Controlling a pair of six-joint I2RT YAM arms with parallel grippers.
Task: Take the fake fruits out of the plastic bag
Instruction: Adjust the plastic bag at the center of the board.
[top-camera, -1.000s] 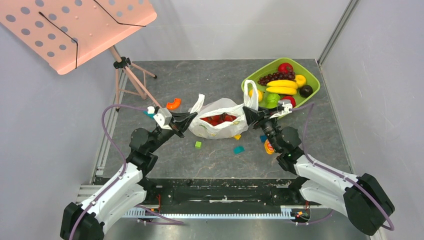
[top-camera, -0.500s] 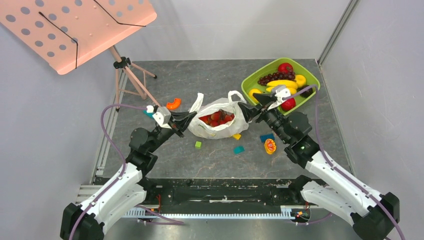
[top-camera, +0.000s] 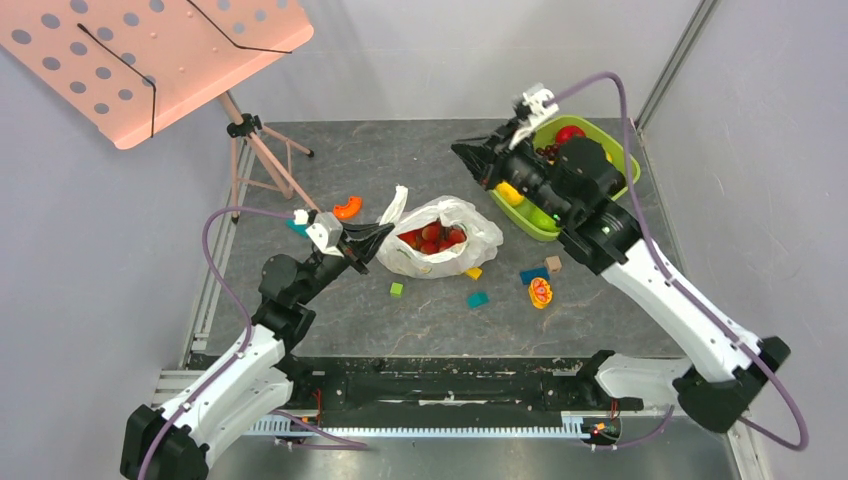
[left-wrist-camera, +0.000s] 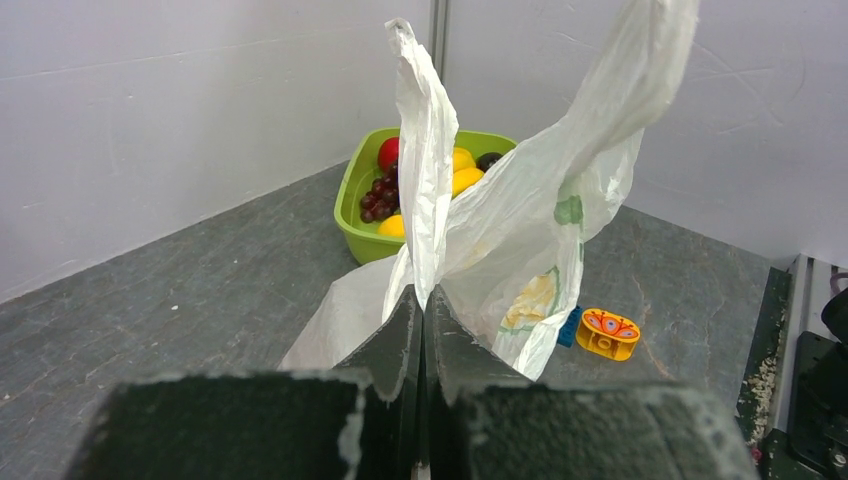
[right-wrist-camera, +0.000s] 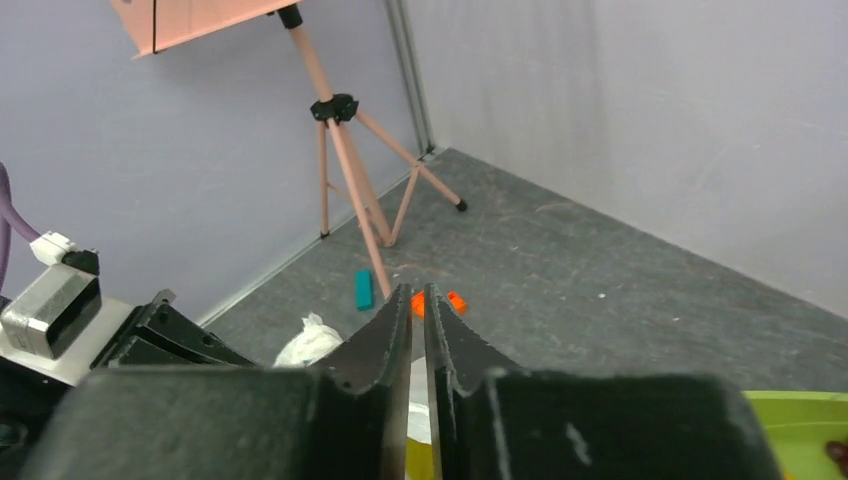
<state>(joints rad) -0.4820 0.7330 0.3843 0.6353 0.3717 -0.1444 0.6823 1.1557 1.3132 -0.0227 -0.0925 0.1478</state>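
1. The thin, crinkly, translucent white plastic bag (top-camera: 478, 232) lies slumped on the middle of the table, its mouth open upward, one loop handle standing up at its left end.
2. The small glossy red fake fruits (top-camera: 432, 238) sit clustered inside the bag's open mouth.

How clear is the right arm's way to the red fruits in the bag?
Probably clear. The left gripper pinches a handle of the plastic bag, the mouth faces up, and the red fruits show uncovered. The right gripper, shut, hangs by the green tray with nothing between; it must open first.
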